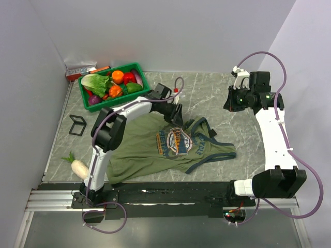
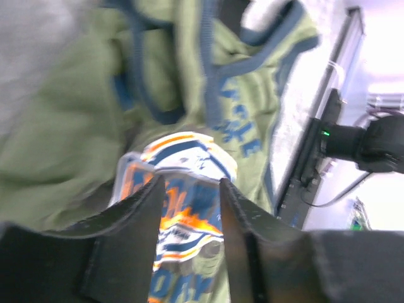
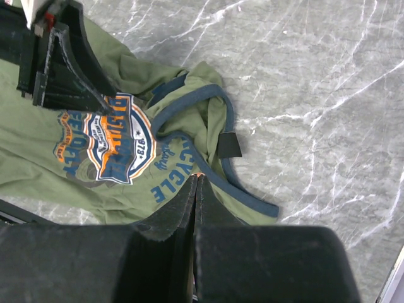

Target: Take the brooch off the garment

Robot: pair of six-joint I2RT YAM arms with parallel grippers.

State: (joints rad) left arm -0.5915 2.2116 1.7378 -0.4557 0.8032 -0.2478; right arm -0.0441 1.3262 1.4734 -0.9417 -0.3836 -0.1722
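Note:
The olive-green garment (image 1: 145,150) lies crumpled on the marble table, its oval orange-and-blue graphic (image 1: 178,140) facing up. My left gripper (image 1: 175,112) hovers low over the top edge of that graphic (image 2: 183,158); the gripper (image 2: 189,183) is open with nothing between its fingers. My right gripper (image 1: 230,101) is raised to the right of the garment (image 3: 38,158). In the right wrist view it (image 3: 197,178) is shut, and a tiny pinkish speck, the brooch (image 3: 197,175), peeks out at its tips. The left gripper (image 3: 69,69) also shows there, above the graphic (image 3: 107,139).
A green crate of vegetables (image 1: 137,70) stands at the back left, with a red-and-white box (image 1: 83,71) behind it. A black square frame (image 1: 77,125) and a white radish (image 1: 78,168) lie at the left edge. A dark tag (image 3: 230,145) sits at the neckline.

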